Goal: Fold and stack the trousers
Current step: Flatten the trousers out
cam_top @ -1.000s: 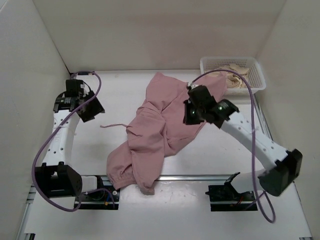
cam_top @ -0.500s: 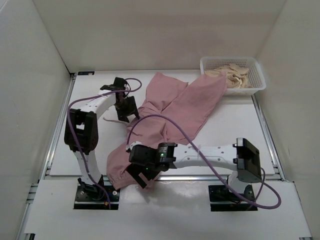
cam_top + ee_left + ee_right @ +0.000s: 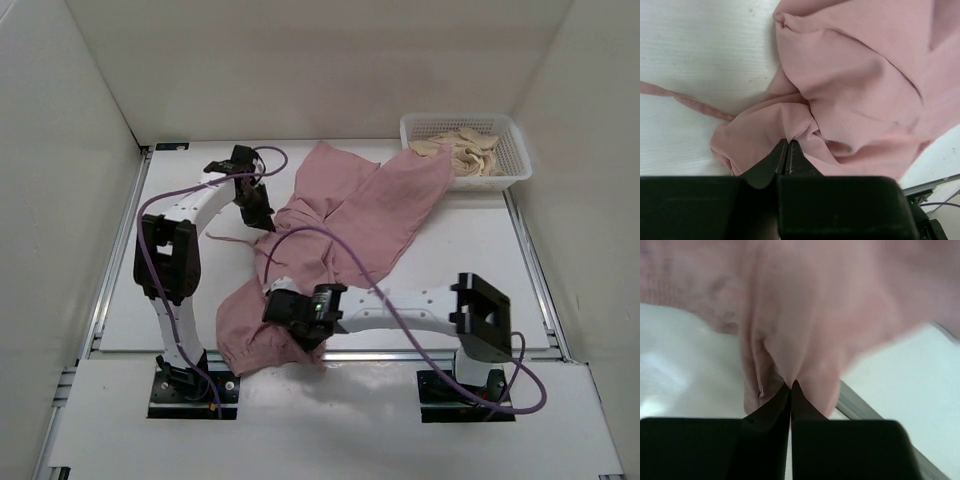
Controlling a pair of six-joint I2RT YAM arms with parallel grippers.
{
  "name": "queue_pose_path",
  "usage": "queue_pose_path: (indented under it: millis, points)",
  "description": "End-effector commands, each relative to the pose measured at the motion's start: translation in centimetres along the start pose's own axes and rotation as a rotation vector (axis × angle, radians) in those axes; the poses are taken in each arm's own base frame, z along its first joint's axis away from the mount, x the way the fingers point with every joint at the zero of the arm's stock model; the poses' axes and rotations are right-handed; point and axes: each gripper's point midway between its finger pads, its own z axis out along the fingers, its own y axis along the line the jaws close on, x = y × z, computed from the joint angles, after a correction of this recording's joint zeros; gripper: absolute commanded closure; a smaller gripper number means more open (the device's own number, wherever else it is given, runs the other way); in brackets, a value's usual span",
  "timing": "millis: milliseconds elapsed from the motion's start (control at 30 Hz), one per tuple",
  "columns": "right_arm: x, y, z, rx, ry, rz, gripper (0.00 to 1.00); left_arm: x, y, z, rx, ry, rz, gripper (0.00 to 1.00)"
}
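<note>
The dusty-pink trousers lie crumpled across the middle of the table, from near the basket down to the front edge. My left gripper is at their left edge, shut on a pinched fold of the pink cloth; in the left wrist view its jaws meet on that fold. A thin drawstring trails off to the left. At the trousers' near end my right gripper is shut on a bunch of the fabric, which shows in the right wrist view at the closed tips.
A white basket holding cream cloth stands at the back right corner. White walls enclose the table on three sides. A metal rail runs along the front edge, close to the right gripper. Purple cables loop over both arms.
The right gripper has come down and closed on the trousers' near end. The left gripper has closed on the left fold; both stood open half a second ago.
</note>
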Motion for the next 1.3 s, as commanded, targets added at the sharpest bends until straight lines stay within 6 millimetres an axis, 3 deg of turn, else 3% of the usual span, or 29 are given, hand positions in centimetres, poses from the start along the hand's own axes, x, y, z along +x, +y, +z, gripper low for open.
queue_pose_path:
  millis: [0,133,167,267,300,333,367,400,467,500,533,567,600,633,667,700,733,767,800,833,867,900,933,1000,1033,1067,1133,1167,1267]
  points:
    - [-0.5,-8.0,-5.0,0.199,-0.110,0.126,1.00,-4.1,-3.0,-7.1,0.096,-0.202,0.029,0.90]
    - [-1.0,-14.9,-9.5,0.359,-0.174,0.152,1.00,-6.6,-4.5,-11.5,0.156,-0.289,0.014,0.90]
    - [-1.7,-17.9,-10.9,0.446,-0.202,0.189,1.00,-7.6,-5.1,-13.9,0.176,-0.338,0.016,0.90]
    - [-4.2,-23.1,-16.6,0.543,-0.323,0.252,1.00,-8.8,-5.9,-18.8,0.213,-0.429,0.012,0.90]
    - [-4.9,-24.2,-18.7,0.557,-0.377,0.280,1.00,-9.4,-6.5,-22.4,0.241,-0.500,0.020,0.90]
    - [-5.8,-25.3,-20.5,0.574,-0.427,0.306,1.00,-9.6,-7.1,-24.3,0.264,-0.544,0.034,0.90]
    - [-7.2,-27.2,-23.9,0.605,-0.508,0.332,1.00,-9.9,-7.0,-26.2,0.277,-0.581,0.017,0.90]
    - [-8.0,-28.1,-25.7,0.628,-0.555,0.352,1.00,-10.9,-7.1,-29.5,0.299,-0.662,0.018,0.90]
    - [-8.8,-30.1,-29.8,0.684,-0.650,0.394,1.00,-10.3,-7.4,-33.2,0.342,-0.710,0.020,0.90]
    - [-9.4,-30.8,-33.0,0.727,-0.733,0.440,1.00,-10.0,-8.0,-36.3,0.395,-0.757,0.044,0.90]
    - [-8.0,-32.3,-36.1,0.814,-0.806,0.513,1.00,-8.0,-8.0,-36.7,0.419,-0.713,0.049,0.90]
    - [-7.5,-32.4,-36.5,0.821,-0.832,0.541,1.00,-5.8,-8.4,-38.7,0.447,-0.753,0.077,0.90]
    - [-5.8,-32.8,-37.4,0.831,-0.866,0.598,1.00,-5.1,-7.9,-38.7,0.440,-0.762,0.074,0.90]
    - [-4.6,-33.0,-37.1,0.845,-0.872,0.637,1.00,-3.9,-6.6,-35.2,0.386,-0.678,0.038,0.90]
    - [-1.9,-33.2,-35.4,0.873,-0.847,0.669,1.00,-1.3,-6.4,-36.3,0.411,-0.700,0.043,0.90]
    - [-0.6,-33.3,-34.1,0.858,-0.878,0.770,1.00,-0.2,-5.7,-35.2,0.408,-0.685,0.029,0.88]
    - [1.0,-33.2,-32.4,0.850,-0.859,0.807,1.00,1.3,-4.8,-30.3,0.409,-0.582,0.015,0.76]
    - [4.0,-32.9,-28.9,0.841,-0.803,0.819,1.00,3.6,-4.7,-30.1,0.442,-0.586,0.041,0.28]
    - [6.0,-32.5,-26.7,0.812,-0.782,0.920,0.73,4.4,-3.8,-28.1,0.427,-0.555,0.028,0.11]
    - [7.8,-32.4,-24.9,0.809,-0.749,0.971,0.40,5.1,-2.6,-26.2,0.391,-0.523,0.005,0.02]
    - [9.2,-31.8,-23.4,0.759,-0.736,1.001,0.15,6.2,-1.3,-23.4,0.355,-0.456,-0.014,0.00]
    - [10.7,-31.6,-20.9,0.764,-0.681,1.001,0.02,6.4,-0.4,-22.4,0.325,-0.439,-0.029,0.00]
    - [11.2,-31.6,-20.4,0.755,-0.688,1.048,0.00,6.2,-0.1,-22.4,0.309,-0.448,-0.025,0.00]
    - [11.0,-31.7,-20.7,0.749,-0.715,1.080,0.00,5.0,1.1,-21.6,0.226,-0.464,-0.028,0.11]
    - [10.4,-32.0,-20.9,0.754,-0.723,1.065,0.00,4.3,1.3,-21.7,0.204,-0.479,-0.025,0.39]
    - [9.3,-32.1,-21.4,0.754,-0.727,1.047,0.00,3.3,1.8,-22.2,0.159,-0.509,-0.038,0.52]
    - [7.7,-32.1,-21.5,0.753,-0.710,0.998,0.00,2.1,2.7,-20.8,0.106,-0.474,-0.055,0.72]
    - [7.0,-32.2,-20.6,0.768,-0.646,0.956,0.00,1.5,3.5,-20.4,0.078,-0.464,-0.081,0.87]
    - [5.4,-30.6,-16.9,0.653,-0.480,0.910,0.00,1.2,5.1,-17.8,0.032,-0.394,-0.111,0.85]
